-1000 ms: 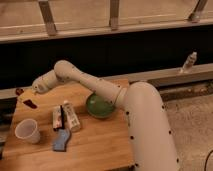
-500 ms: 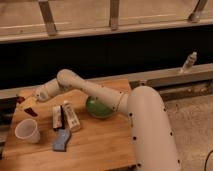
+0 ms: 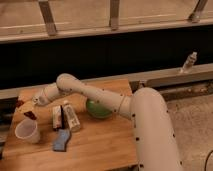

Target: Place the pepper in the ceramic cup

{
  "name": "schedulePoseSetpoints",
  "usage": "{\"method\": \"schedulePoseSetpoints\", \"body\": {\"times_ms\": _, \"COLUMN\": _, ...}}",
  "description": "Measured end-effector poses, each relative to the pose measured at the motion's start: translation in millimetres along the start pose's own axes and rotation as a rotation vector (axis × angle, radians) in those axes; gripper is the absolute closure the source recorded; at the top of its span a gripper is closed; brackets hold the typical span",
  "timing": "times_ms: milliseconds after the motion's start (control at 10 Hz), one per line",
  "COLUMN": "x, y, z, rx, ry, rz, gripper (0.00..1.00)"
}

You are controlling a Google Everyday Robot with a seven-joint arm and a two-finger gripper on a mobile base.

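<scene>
One view only, looking down on a wooden counter (image 3: 100, 145). The white arm reaches across to the left side, and its hand (image 3: 31, 106) is held high, above and a little behind the cup (image 3: 27, 131). A small dark red piece sits at the hand's tip, the pepper (image 3: 30, 115), close over the cup's far rim; it seems to be carried there so it can drop straight in. Whether the hand is closed on it or already loosened, I cannot tell. The cup stands upright near the front left corner, mouth up, apart from the other things, which leaves room to come down on it. To its right lie two packets (image 3: 65, 117) side by side and a blue item (image 3: 61, 141) in front of them. A green bowl (image 3: 97, 109) sits behind the forearm, out of the way. I judge the carry is nearly done and the release is what remains.
</scene>
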Motion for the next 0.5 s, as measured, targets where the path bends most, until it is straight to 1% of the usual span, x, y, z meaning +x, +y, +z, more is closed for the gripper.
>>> {"method": "schedulePoseSetpoints", "body": {"times_ms": 500, "x": -2.1, "y": 9.7, "z": 9.3, "rx": -0.02, "ry": -0.006, "rz": -0.011, "gripper": 1.0}}
